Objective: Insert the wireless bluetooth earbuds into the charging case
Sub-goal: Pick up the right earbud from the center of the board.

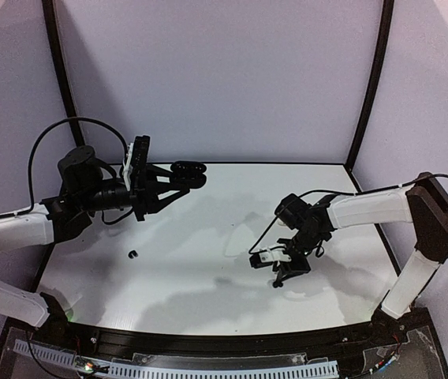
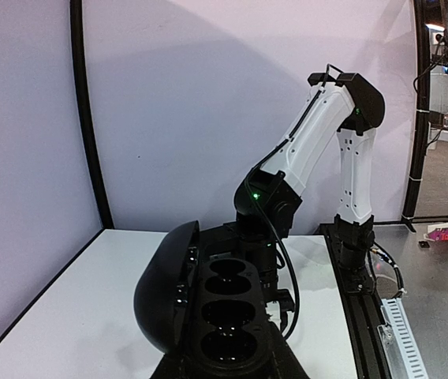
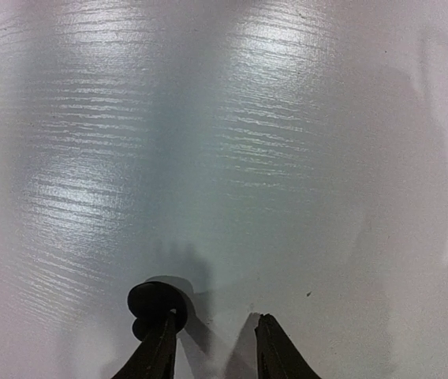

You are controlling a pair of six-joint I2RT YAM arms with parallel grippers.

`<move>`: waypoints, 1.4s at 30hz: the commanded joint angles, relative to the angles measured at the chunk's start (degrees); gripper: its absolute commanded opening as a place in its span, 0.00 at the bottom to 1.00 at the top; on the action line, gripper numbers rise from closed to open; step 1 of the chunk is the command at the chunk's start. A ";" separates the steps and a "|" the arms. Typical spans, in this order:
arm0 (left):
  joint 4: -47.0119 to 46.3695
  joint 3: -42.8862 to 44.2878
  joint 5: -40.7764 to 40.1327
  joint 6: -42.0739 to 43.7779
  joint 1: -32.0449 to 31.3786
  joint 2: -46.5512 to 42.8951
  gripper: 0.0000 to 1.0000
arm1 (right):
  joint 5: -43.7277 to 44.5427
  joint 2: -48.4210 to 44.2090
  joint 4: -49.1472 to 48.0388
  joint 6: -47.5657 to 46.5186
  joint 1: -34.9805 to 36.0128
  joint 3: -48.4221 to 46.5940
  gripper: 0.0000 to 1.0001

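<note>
The right claw [image 3: 215, 319] hangs low over the white counter [image 1: 208, 237], its jaws apart with bare counter showing in the gap between them. A black earbud [image 3: 154, 301] lies on the counter at the tip of the finger [image 3: 159, 347] on the left of the right wrist view. It touches or nearly touches that finger and sits outside the gap, so the claw grips nothing.

Across the counter, the left claw [image 1: 169, 180] is closed on the black charging case [image 1: 186, 168] and holds it raised above the far-left part of the counter. The case is open. In the left wrist view its rounded lid [image 2: 161, 292] stands swung back to the left. The tray [image 2: 228, 316] faces the camera with four round wells in a row, all dark, and whether anything sits in them cannot be told.

A second earbud [image 1: 133, 253], a small black nub, lies alone on the counter near the left edge. In the overhead view it is below the raised case and well apart from the right claw.

The right arm [image 2: 319, 134], white with black joints, shows beyond the case in the left wrist view, bent down toward the counter. Pale lilac walls [image 1: 224, 79] close the scene behind.
</note>
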State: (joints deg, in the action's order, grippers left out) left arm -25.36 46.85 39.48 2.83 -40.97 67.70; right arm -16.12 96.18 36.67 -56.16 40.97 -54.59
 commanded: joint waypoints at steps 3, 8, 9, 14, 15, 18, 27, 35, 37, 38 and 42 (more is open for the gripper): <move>0.89 1.05 -0.73 1.19 0.41 -0.68 0.01 | -2.67 -2.13 1.75 2.49 2.45 1.57 0.35; 0.30 1.05 -0.64 1.14 0.37 -0.22 0.01 | -2.56 -1.52 1.82 4.00 3.28 2.46 0.33; 0.25 1.09 -0.64 1.13 0.39 -0.21 0.01 | -2.70 -1.52 1.72 4.25 3.27 2.58 0.33; 0.80 0.92 -0.74 1.57 0.41 -0.38 0.01 | -3.35 -2.14 1.15 5.49 3.93 2.99 0.30; 0.68 0.89 -0.73 1.61 0.40 -0.31 0.01 | -3.54 -1.94 1.01 5.73 4.03 3.01 0.24; 0.42 0.87 -0.66 1.62 0.45 -0.21 0.01 | -4.24 -1.49 1.27 5.97 4.11 2.78 0.13; 0.82 0.70 -1.08 2.05 0.37 -0.64 0.01 | -4.63 -0.93 3.04 5.34 4.29 2.36 0.00; 0.72 0.68 -1.12 1.92 0.41 -0.72 0.01 | -5.37 -1.28 4.92 5.49 4.38 2.01 0.00; 0.74 0.62 -1.16 1.92 0.41 -0.79 0.01 | -5.89 -2.51 3.82 7.01 4.38 1.67 0.00; 0.79 0.62 -1.16 1.92 0.43 -0.86 0.01 | -6.20 -3.14 3.16 7.63 4.36 1.53 0.00; 0.85 0.61 -1.24 2.02 0.41 -0.84 0.01 | -5.12 -5.65 0.49 10.85 4.34 1.24 0.00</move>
State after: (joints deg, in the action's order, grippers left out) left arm -25.21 46.85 38.46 4.19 -40.97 67.70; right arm -20.67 93.65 37.95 -48.93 44.27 -52.80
